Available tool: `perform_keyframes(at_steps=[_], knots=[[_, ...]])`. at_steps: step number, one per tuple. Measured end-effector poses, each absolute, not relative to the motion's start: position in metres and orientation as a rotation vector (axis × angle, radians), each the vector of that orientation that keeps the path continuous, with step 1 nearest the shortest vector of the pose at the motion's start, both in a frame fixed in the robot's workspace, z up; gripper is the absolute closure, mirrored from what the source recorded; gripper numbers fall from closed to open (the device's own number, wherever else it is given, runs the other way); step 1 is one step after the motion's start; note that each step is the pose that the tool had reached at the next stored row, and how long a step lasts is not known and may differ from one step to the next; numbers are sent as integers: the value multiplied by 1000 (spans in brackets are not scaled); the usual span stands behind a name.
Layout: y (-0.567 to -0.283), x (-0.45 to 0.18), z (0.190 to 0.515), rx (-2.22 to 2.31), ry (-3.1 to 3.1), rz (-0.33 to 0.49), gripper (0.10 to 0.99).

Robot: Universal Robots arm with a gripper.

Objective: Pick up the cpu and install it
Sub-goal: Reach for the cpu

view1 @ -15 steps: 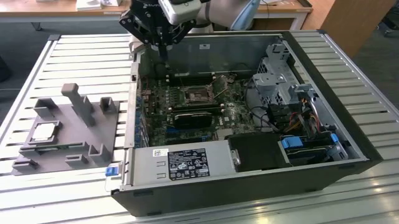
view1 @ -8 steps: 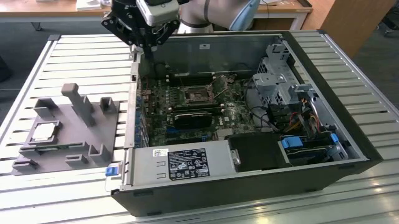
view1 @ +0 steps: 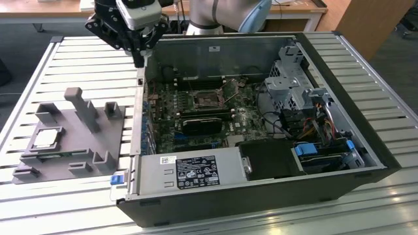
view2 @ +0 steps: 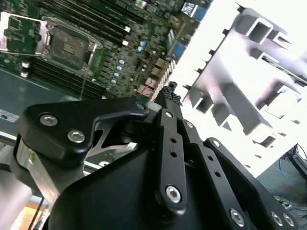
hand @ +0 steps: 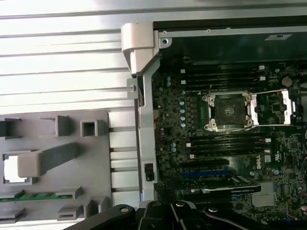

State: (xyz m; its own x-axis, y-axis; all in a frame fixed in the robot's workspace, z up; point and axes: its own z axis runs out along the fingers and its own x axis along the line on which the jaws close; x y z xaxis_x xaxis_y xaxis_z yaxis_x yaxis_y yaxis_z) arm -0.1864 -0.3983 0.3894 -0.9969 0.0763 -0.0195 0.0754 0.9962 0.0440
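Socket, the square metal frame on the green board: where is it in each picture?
Exterior view: socket, middle of the board inside the case.
First wrist view: socket between rows of memory slots.
Second wrist view: socket between those slots.
Shared landmark: grey tray outside the case.

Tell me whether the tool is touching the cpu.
Apart. In the exterior view the tool hangs by the computer case's far corner, while the cpu lies in the grey tray, with a wide gap between them.

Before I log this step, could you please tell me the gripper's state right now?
Gripper: jaws closed, holding nothing; the cpu lies on the grey tray.
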Motion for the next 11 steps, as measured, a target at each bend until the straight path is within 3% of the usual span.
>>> perform_keyframes(at_steps=[11], knots=[[-397, -228, 386, 119, 3124, 67, 980]])
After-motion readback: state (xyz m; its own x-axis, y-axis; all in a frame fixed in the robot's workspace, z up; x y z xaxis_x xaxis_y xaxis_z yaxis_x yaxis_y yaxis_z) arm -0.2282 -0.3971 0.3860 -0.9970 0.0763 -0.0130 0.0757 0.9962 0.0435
